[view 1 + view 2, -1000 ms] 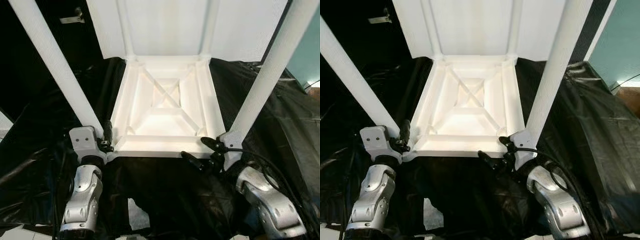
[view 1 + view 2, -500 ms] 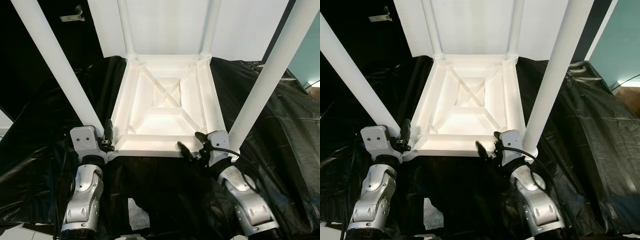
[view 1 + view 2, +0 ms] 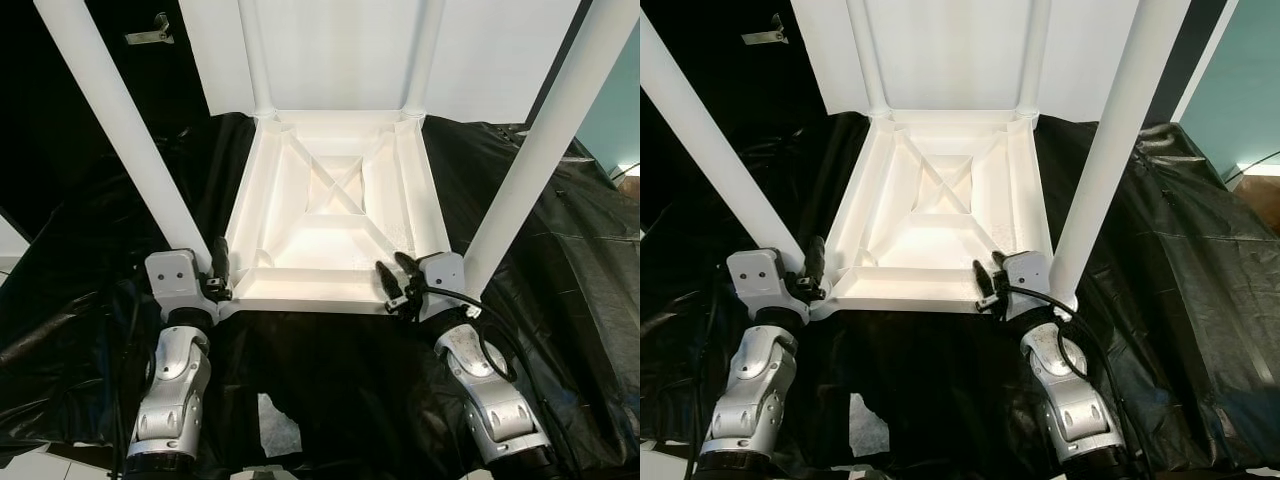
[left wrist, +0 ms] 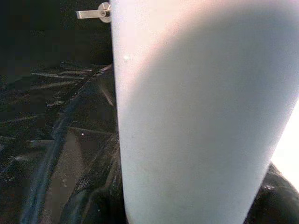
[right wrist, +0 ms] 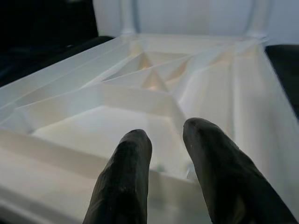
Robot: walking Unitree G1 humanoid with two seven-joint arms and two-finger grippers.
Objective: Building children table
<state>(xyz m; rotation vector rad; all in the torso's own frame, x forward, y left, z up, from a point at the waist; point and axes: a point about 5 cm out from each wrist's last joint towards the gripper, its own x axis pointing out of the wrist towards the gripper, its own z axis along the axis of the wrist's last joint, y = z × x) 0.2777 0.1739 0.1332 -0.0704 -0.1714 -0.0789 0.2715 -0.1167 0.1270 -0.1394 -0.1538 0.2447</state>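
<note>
The right gripper (image 3: 392, 283) is resting at the lower right of the head views, over the near rim of the upturned white table top (image 3: 335, 215), its two black fingers (image 5: 125, 182) lying close together with a thin gap and gripping nothing. Its wrist view is looking along those fingers into the ribbed underside, toward the crossed ribs (image 5: 154, 77) further in.

The left gripper (image 3: 218, 275) is sitting at the lower left, against the foot of the near left leg (image 3: 120, 130) where it is meeting the table's corner; whether its fingers are clamping that leg cannot be told, as its wrist view is showing the leg's white surface (image 4: 196, 112) pressed close.

The near right leg (image 3: 545, 145) is standing just beside the right gripper, toward the right edge of the frame, its long axis running up and outward to the upper right. I judge the right arm to be the nearer one for steadying or seating it.

The table is lying upside down on black plastic sheeting (image 3: 560, 250), at the centre of the frame. The shallow recessed underside is holding nothing loose that I can make out.
</note>
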